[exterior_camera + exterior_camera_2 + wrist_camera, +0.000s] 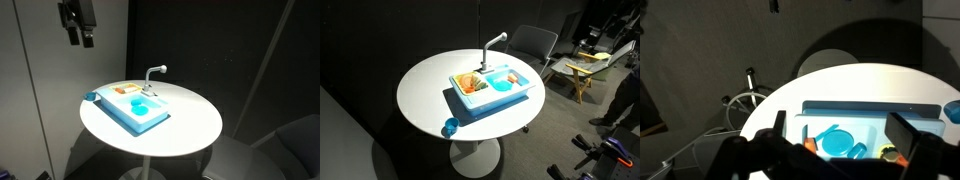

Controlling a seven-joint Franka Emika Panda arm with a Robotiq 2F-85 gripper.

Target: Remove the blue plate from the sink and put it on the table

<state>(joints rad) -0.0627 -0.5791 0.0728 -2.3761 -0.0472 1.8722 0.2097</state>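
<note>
The round white desk [190, 125] is carrying everything, and the light-blue sink [492, 103] is lying near its middle, with a thin white faucet [496, 40] standing at one rim. The hand [78, 38] is hanging high in the air, off to the side of the desk and well apart from the sink. In the wrist view its two dark fingers [902, 135] are standing wide apart with nothing between them, and the sink is showing beyond them.

The blue plate [502, 83] is lying flat inside the basin, just beside an orange-and-white item [470, 86] in the same sink. A small blue cup [450, 127] is sitting on the desk near its edge.

I am judging that the task is only at the approach step, because nothing is grasped yet. The next move is calling for the hand to come over the basin, go down with fingers apart, and close on the rim of the plate without catching the faucet or the orange-and-white item.
</note>
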